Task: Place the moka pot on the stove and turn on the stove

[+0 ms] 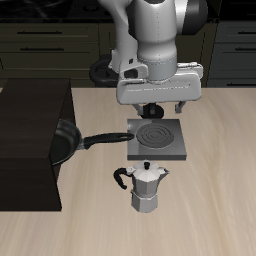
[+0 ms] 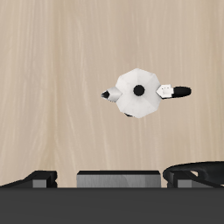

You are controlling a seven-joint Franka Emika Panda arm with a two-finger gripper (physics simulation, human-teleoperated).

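Note:
The moka pot (image 1: 147, 187) is small, silver and faceted, with a black handle and lid knob. It stands upright on the wooden table, nearer the front edge than the stove (image 1: 156, 141). The stove is a grey square plate with a dark coil burner, and nothing rests on it. My gripper (image 1: 153, 110) hangs above the stove's back part, open and holding nothing. In the wrist view the moka pot (image 2: 138, 92) shows from above, well apart from my gripper (image 2: 118, 177). Both of its dark fingertips (image 2: 40, 178) show at the frame edge.
A black frying pan (image 1: 66, 141) lies beside the stove, its handle pointing toward the burner. It sits at the edge of a large dark block (image 1: 28, 150) that covers that side of the table. Dark cabinets stand behind.

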